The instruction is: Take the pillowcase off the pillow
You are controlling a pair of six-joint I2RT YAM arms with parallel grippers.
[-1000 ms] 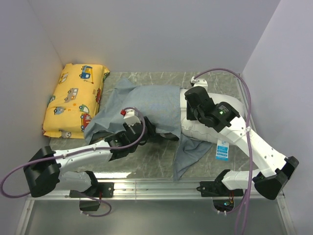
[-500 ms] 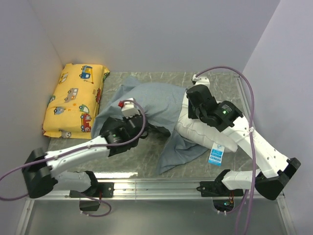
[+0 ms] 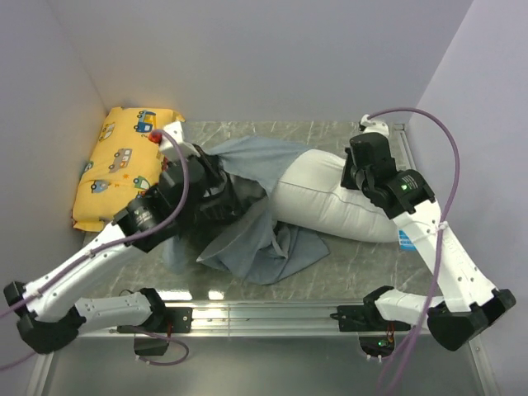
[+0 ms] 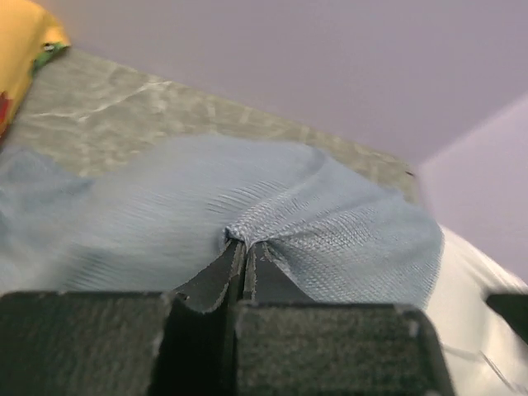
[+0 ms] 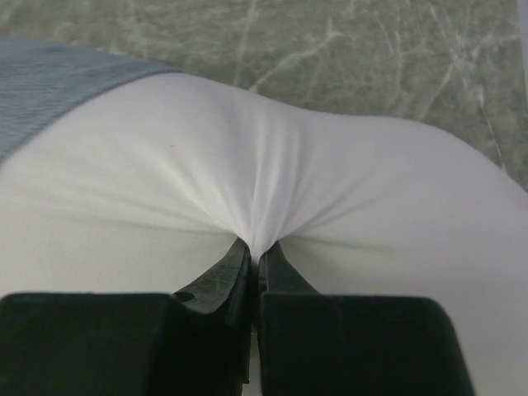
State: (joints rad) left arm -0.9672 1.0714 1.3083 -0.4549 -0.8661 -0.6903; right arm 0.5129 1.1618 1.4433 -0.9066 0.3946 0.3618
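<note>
The white pillow (image 3: 330, 202) lies across the middle right of the table, mostly bare. The grey pillowcase (image 3: 252, 235) is bunched and stretched to its left, still lapping over the pillow's left end. My left gripper (image 3: 241, 196) is shut on a fold of the pillowcase (image 4: 330, 223), and its fingertips (image 4: 245, 245) pinch the cloth into a peak. My right gripper (image 3: 353, 177) is shut on the pillow's skin (image 5: 264, 165), with puckers radiating from the closed tips (image 5: 256, 247). A strip of pillowcase (image 5: 49, 87) shows at the upper left of the right wrist view.
A yellow vehicle-print pillow (image 3: 124, 169) leans in the back left corner, close behind my left arm. Grey walls close off the left, back and right. A blue tag (image 3: 404, 239) hangs at the pillow's right end. The metal rail (image 3: 264, 315) runs along the near edge.
My left gripper shut on the pillowcase and swung up and to the left, dragging the cloth off. Much more white pillow is bare. My right arm carried the pillow to the right and back.
</note>
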